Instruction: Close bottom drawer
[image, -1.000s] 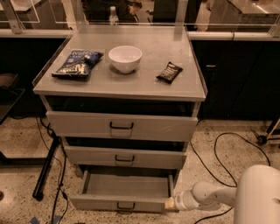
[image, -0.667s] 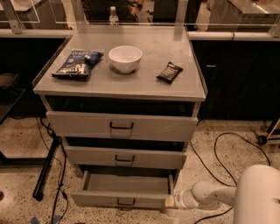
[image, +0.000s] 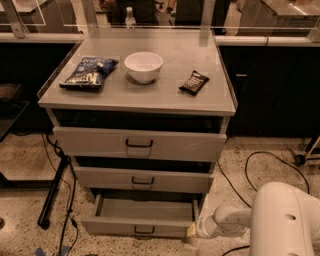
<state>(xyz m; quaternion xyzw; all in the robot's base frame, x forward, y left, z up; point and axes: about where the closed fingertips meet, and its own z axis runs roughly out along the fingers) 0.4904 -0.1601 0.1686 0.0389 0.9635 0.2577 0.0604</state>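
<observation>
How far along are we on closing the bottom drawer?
Done: the gripper is in position, low at the right end of the bottom drawer front. In hand: the push itself, though whether it touches the panel is unclear. Left: most of the travel, it seems, since the drawer sticks out well past the middle drawer above, with its tray open to view.
</observation>
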